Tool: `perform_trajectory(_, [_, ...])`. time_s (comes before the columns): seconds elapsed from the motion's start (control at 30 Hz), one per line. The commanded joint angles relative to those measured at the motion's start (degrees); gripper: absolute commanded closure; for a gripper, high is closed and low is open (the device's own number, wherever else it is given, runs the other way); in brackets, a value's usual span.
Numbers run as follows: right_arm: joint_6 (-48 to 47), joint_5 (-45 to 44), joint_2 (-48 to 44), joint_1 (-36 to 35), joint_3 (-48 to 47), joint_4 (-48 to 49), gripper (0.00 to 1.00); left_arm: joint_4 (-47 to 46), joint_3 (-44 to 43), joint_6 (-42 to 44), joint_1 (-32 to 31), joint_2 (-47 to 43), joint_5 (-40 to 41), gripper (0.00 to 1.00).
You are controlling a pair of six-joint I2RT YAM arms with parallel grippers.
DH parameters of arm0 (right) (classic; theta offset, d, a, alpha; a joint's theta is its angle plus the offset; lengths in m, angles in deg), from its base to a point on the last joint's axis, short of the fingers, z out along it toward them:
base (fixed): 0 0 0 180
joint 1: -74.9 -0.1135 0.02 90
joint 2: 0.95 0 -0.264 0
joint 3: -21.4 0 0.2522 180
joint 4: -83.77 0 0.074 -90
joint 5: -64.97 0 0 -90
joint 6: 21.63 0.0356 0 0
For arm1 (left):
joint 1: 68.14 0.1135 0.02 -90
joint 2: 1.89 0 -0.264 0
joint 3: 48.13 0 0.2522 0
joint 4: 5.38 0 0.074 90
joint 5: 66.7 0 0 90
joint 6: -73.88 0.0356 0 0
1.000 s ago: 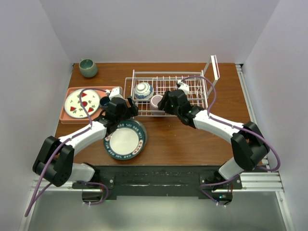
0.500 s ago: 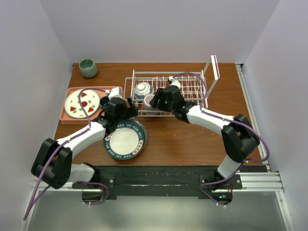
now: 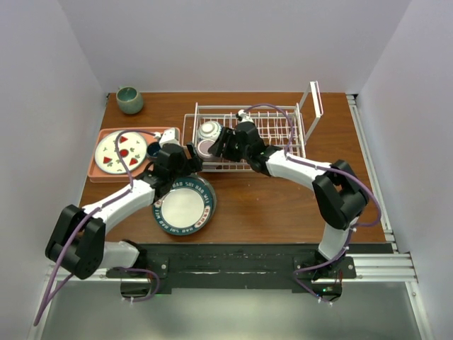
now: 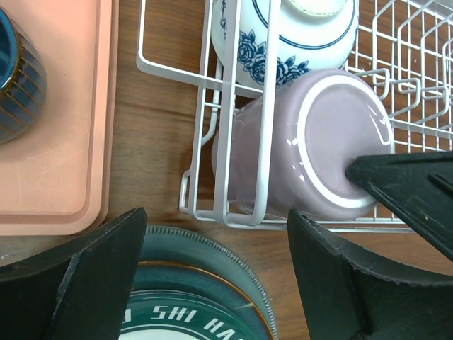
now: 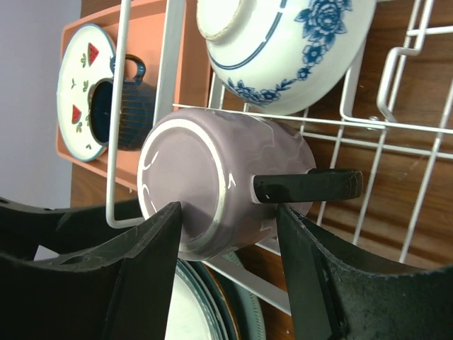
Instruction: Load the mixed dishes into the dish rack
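While the left gripper [image 3: 186, 157] hangs wide open and empty over the near-left corner of the white wire dish rack [image 3: 283, 134], the right gripper [image 5: 226, 211] is part-closed on the pale pink-lilac mug with a black handle [image 5: 212, 170], fingers either side of it. Mug stands upside down inside that near-left rack corner, base showing. Small blue-and-white patterned bowl [image 3: 209, 131] sits in the rack just behind it. Large white plate with lettered teal rim [image 3: 182, 207] is on the tabletop [image 3: 283, 205], by the near edge, left of centre.

We see a glossy lilac mug [image 4: 311, 149], a glazed blue-and-white bowl [image 4: 297, 35], a white coated-wire rack [image 3: 283, 134] and a wood-grain table [image 3: 283, 205].
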Motion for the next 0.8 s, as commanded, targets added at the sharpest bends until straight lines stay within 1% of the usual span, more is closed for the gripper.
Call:
perform_trajectory(0.0, [-0.8, 3.3, 3.3, -0.7, -2.4, -4.5, 0.42, -0.1, -2.3, 1.5, -0.1, -2.8, 0.2, 0.14])
perform_trajectory(0.1, [-1.0, 2.1, 1.9, -0.8, -1.7, -5.2, 0.41, 1.1, -3.0, 1.8, -0.1, -4.5, 0.3, 0.13])
perform_trajectory(0.13, [-1.1, 0.8, 0.2, -0.7, -1.2, -5.2, 0.4, 1.4, -3.2, 2.0, -0.1, -4.9, 0.4, 0.12])
perform_trajectory(0.23, [-1.9, -0.9, -3.1, -0.7, -0.2, -6.6, 0.35, 2.0, -4.0, 2.5, -0.1, -7.2, 0.4, 0.09])
perform_trajectory(0.27, [-2.2, -2.0, -5.2, -0.8, -0.2, -7.5, 0.31, 3.9, -4.2, 2.7, -0.1, -8.4, 0.6, 0.09])
perform_trajectory(0.37, [-3.1, -2.7, -8.9, -0.8, 0.2, -8.3, 0.25, 6.2, -5.4, 3.1, -0.1, -10.8, 1.4, 0.05])
perform_trajectory(0.43, [-3.8, -2.8, -10.6, -0.8, 0.0, -9.0, 0.24, 8.5, -6.3, 3.5, -0.1, -12.0, 2.1, 0.02])
perform_trajectory(0.47, [-4.1, -2.8, -12.4, -0.8, 0.0, -9.8, 0.21, 9.3, -6.5, 3.7, -0.1, -13.4, 2.3, 0.0])
perform_trajectory(0.53, [-5.1, -3.2, -14.1, -0.8, 0.5, -10.7, 0.17, 10.9, -6.8, 4.1, -0.1, -14.9, 3.6, 0.0])
perform_trajectory(0.57, [-5.4, -3.2, -15.1, -0.7, 0.9, -10.9, 0.09, 11.4, -6.8, 4.2, -0.1, -16.4, 4.0, 0.0])
perform_trajectory(0.63, [-8.0, -3.5, -17.9, -0.8, 2.0, -12.3, 0.02, 12.8, -6.8, 4.9, 0.0, -18.1, 4.6, 0.0])
perform_trajectory(0.77, [-13.6, 0.0, -22.4, -0.8, 5.4, -15.4, 0.01, 15.2, -6.4, 6.6, 0.1, -22.4, 5.5, 0.0])
